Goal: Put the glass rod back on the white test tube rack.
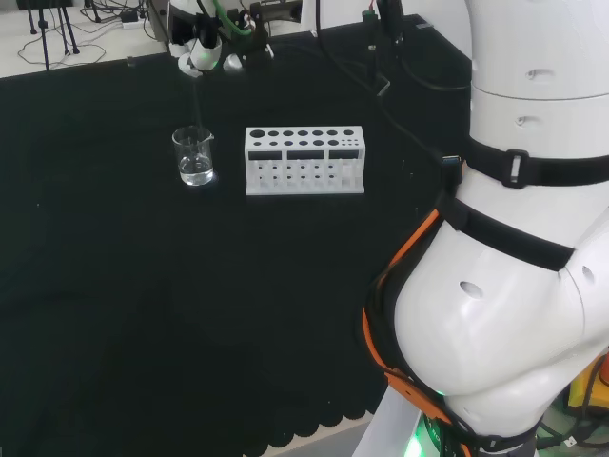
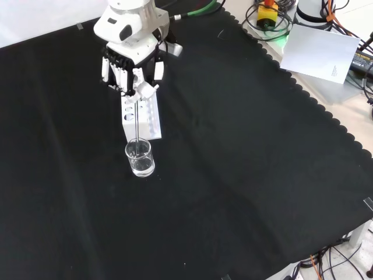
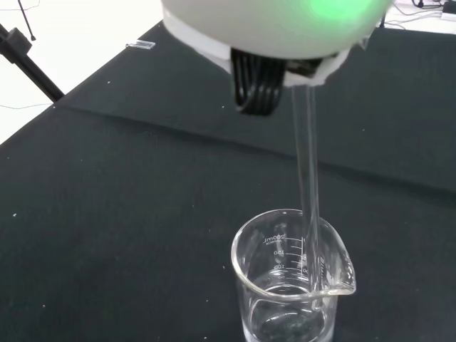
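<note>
Robot hand holds the glass rod upright in a beaker beside the white rack.

The robot hand [image 2: 133, 70] has its fingers curled around the top of the glass rod [image 2: 137, 119], which hangs straight down with its lower end inside the clear beaker [image 2: 140, 158]. In the wrist view the rod [image 3: 308, 192] passes the beaker's [image 3: 292, 281] rim near the spout. The white test tube rack [image 1: 304, 160] stands on the black-clothed counter [image 1: 143, 305], just right of the beaker [image 1: 194, 156] in the head view.
</note>
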`<state>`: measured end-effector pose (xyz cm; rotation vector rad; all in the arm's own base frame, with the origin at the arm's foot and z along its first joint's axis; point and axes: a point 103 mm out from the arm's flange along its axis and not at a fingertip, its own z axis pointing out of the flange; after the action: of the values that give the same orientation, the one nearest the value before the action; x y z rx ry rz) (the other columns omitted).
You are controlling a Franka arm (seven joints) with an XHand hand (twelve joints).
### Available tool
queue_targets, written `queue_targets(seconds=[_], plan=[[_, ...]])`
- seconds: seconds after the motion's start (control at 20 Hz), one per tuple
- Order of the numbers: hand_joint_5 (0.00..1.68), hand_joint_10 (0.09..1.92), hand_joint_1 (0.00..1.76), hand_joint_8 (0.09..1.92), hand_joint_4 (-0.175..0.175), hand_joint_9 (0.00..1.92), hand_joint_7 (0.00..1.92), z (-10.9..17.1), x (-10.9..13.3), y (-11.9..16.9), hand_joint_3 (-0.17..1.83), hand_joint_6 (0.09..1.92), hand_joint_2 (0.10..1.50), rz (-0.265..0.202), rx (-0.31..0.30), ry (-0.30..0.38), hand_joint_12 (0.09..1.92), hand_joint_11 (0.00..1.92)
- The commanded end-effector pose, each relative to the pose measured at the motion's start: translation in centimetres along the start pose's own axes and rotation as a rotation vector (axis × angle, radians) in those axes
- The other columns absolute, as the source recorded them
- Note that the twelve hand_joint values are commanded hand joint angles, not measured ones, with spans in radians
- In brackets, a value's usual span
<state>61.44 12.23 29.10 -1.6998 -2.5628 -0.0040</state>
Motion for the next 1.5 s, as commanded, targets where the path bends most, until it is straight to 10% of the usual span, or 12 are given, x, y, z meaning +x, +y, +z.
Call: queue_targets(seconds=[0.05, 1.5], plan=[[1.26, 0.79, 1.33, 0.79, -0.175, 1.64, 1.37, -0.2, 0.4, 0.7, 0.76, 0.48, 0.59, 0.002, -0.003, -0.013, 0.89, 1.06], [1.26, 0.79, 1.33, 0.79, -0.175, 1.64, 1.37, -9.2, -3.5, -4.7, 0.75, 0.48, 0.6, 0.099, -0.117, -0.005, 0.89, 1.06]])
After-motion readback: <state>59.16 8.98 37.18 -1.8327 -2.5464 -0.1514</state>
